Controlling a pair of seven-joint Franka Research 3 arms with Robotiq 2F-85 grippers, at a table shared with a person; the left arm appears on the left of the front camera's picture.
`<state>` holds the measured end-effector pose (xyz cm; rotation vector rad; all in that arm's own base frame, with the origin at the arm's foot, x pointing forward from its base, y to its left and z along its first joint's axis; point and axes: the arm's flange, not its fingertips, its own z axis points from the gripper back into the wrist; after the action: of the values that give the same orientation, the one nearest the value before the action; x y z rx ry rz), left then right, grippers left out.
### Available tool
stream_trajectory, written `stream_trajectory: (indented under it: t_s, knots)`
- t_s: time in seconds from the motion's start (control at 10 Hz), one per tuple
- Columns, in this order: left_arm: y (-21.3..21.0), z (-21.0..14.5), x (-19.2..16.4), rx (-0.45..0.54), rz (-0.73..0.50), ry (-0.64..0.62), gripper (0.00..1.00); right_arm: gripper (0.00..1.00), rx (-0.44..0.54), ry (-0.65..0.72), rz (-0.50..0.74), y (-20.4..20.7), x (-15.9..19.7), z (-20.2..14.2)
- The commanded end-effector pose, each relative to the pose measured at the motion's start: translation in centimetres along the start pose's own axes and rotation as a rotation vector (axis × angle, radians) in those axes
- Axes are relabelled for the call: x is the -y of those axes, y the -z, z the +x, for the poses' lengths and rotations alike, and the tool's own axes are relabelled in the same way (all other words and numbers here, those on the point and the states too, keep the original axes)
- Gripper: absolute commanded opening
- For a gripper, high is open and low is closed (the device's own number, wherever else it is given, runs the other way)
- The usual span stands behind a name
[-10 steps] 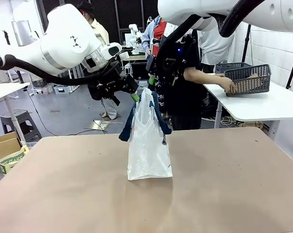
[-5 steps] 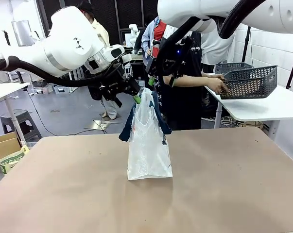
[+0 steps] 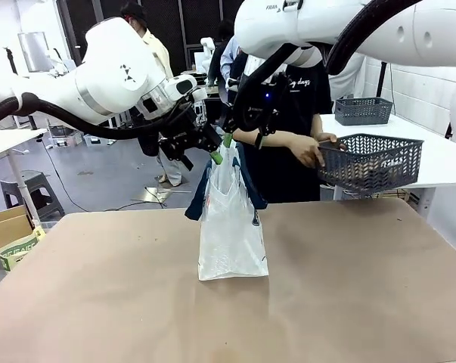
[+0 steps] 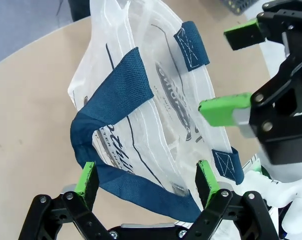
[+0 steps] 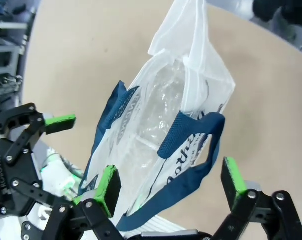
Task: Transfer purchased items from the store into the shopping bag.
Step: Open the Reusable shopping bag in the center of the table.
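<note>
The shopping bag (image 3: 229, 231), translucent white with navy handles, stands upright mid-table. My left gripper (image 3: 212, 151) hovers at its top from the left and is open. In its wrist view the left gripper (image 4: 145, 177) straddles one navy handle (image 4: 115, 100) without pinching it. My right gripper (image 3: 231, 137) hangs just above the bag's mouth, also open. The right gripper (image 5: 172, 182) has the other handle (image 5: 191, 150) between its spread fingers. A person's hands hold the store (image 3: 371, 162), a dark grey lattice basket, in the air to the right. I cannot make out the purchased items inside it.
A second grey basket (image 3: 362, 110) sits on the white side table (image 3: 439, 162) behind the person. The brown tabletop (image 3: 348, 287) has free room around the bag. A cardboard box (image 3: 8, 231) stands off its left edge.
The person lifted the basket off the white side table and carried it left and down toward my table. Both grippers shifted slightly closer over the bag's top, staying open.
</note>
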<state>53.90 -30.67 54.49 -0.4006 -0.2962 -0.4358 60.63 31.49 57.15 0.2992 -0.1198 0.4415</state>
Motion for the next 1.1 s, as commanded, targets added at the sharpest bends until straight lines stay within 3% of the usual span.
stream_trajectory:
  t_s: [0.0,0.2,0.3,0.7,0.8,1.0]
  knots:
    - [0.5,-0.1,-0.5,-0.006,-0.029,-0.032,1.0,1.0,-0.049,-0.001,0.02,0.3,-0.6,1.4]
    - [1.4,-0.1,-0.8,-0.024,-0.028,-0.042,1.0,1.0,-0.095,-0.008,0.036,2.1,-0.7,1.4]
    - [1.9,0.0,-0.9,-0.015,0.009,-0.036,0.87,0.91,-0.09,-0.071,0.036,3.2,-0.8,1.1]
    - [2.0,0.0,-0.7,-0.013,-0.007,-0.035,0.07,0.12,-0.128,-0.035,0.051,3.8,-0.5,0.7]
    - [2.0,0.0,-0.7,-0.015,-0.007,-0.035,0.0,0.0,-0.13,-0.033,0.05,3.7,-0.4,0.6]
    - [2.1,0.0,-0.7,-0.022,0.01,-0.041,0.0,0.0,-0.145,-0.041,0.052,3.6,-0.4,0.0]
